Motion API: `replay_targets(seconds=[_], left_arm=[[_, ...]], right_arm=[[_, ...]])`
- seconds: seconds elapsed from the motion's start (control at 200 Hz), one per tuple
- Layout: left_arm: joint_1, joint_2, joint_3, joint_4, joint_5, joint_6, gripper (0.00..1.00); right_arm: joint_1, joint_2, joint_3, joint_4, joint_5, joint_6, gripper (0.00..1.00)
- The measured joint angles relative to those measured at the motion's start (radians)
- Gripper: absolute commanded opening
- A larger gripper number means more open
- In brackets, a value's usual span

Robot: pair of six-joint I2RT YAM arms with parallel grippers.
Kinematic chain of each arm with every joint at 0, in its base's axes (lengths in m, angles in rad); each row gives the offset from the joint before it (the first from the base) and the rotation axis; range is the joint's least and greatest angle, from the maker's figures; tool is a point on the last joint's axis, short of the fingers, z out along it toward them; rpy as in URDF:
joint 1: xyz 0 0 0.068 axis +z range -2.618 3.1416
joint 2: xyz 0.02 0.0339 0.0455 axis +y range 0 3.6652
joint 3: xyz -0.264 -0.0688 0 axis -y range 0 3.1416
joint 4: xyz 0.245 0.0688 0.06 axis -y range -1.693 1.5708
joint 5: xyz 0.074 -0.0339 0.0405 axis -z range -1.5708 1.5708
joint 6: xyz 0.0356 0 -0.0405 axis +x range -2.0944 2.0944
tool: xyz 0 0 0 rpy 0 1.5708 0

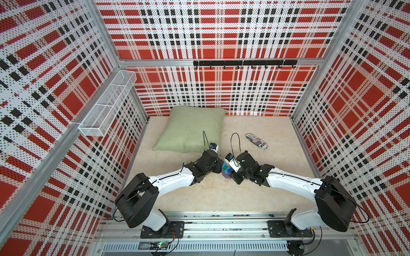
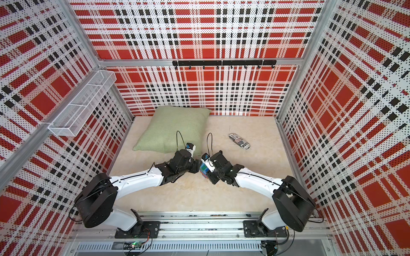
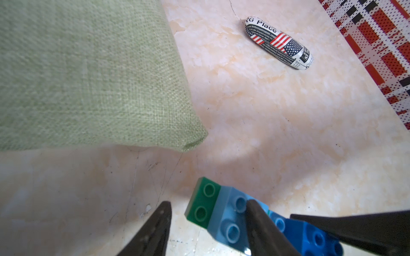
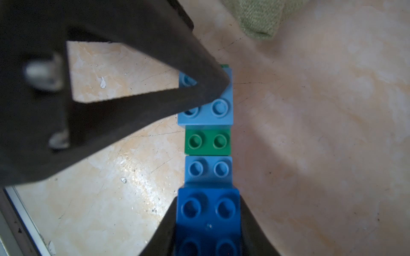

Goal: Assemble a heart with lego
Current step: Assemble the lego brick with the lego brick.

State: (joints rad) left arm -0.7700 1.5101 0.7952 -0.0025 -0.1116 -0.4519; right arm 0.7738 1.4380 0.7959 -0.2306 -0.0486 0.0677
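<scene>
A joined lego cluster [image 1: 226,173] [image 2: 203,171] hangs above the table between both arms. The right wrist view shows it as a row: a dark blue brick [image 4: 208,212], a light blue brick [image 4: 208,169], a green brick [image 4: 207,141] and another light blue brick [image 4: 219,110]. My right gripper [image 4: 208,199] is shut on the dark blue brick. My left gripper [image 3: 208,202] stands open around the far end. One of its fingers [image 3: 259,221] lies against the light blue brick [image 3: 230,219]. The other finger [image 3: 159,221] is apart from the green brick [image 3: 204,206].
A green pillow [image 1: 193,130] [image 3: 88,77] lies at the back left, close behind the left gripper. A printed flag-pattern pouch [image 1: 256,141] [image 3: 279,43] lies at the back right. A white wire basket [image 1: 108,104] hangs on the left wall and a black hook rail [image 1: 244,63] on the back wall.
</scene>
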Motion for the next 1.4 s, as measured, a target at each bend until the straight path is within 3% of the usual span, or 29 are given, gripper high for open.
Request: replay_targets(seconds=[0.511,1.107,1.257,1.403], left_arm=[[0.038,-0.016,-0.089,0.142,0.074,-0.086,0.58],[0.041,0.011,-0.108,0.222,0.078,-0.133,0.58],[0.042,0.006,-0.069,0.164,0.074,-0.123,0.64],[0.042,0.003,0.023,-0.007,0.063,-0.087,0.69]], right_arm=[[0.000,0.006,0.000,0.010,-0.004,0.001,0.28],[-0.002,0.021,0.013,0.008,0.008,0.012,0.27],[-0.004,0.021,0.013,0.010,0.008,0.015,0.27],[-0.005,0.021,0.014,0.010,0.007,0.027,0.27]])
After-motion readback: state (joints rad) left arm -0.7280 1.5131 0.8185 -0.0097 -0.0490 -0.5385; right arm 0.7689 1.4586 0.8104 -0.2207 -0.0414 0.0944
